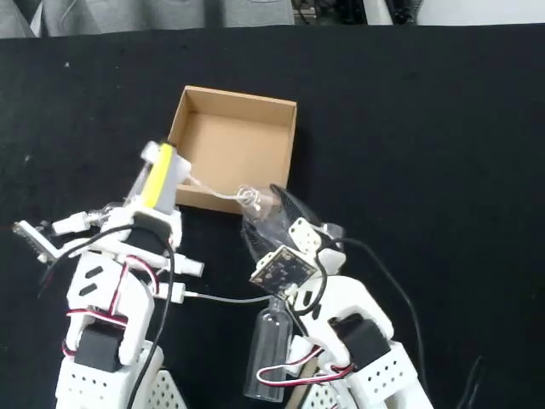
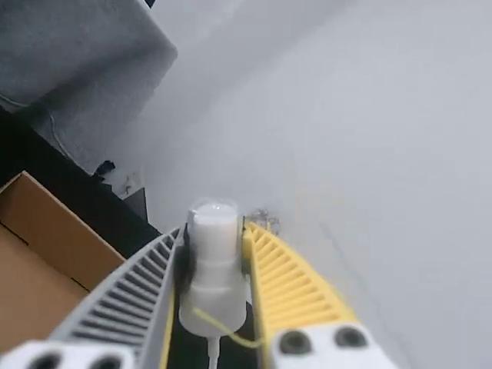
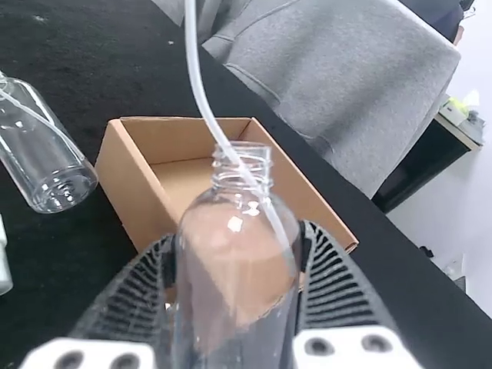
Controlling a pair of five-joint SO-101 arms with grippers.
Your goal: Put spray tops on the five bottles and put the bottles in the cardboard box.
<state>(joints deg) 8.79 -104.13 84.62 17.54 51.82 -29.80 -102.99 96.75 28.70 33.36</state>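
Closest to the right wrist lens, a clear plastic bottle with a bare threaded neck (image 3: 238,254) sat clamped round its body by the dark ribbed right pincer (image 3: 237,240), which left the mouth free to take a top. Seen from above, its long axis ran from base at five o'clock to mouth at eleven o'clock, aimed at the near wall of the open brown cardboard box (image 1: 234,145) on the black surface (image 1: 426,128). The left pincer (image 2: 214,234), one finger yellow and one pale grey, was closed on a white spray top (image 2: 214,265), at about ten o'clock from the bottle's mouth. Its thin translucent dip tube (image 3: 223,131) trailed toward four o'clock and entered that mouth, while the head remained apart from the neck. This opposed hold looked meant to feed the tube along the bottle's axis. A second clear bottle (image 1: 268,349) lay between the arm bases, axis roughly twelve-to-six. A third clear bottle (image 3: 42,165) lay on its side near the box. None of these was in the box.
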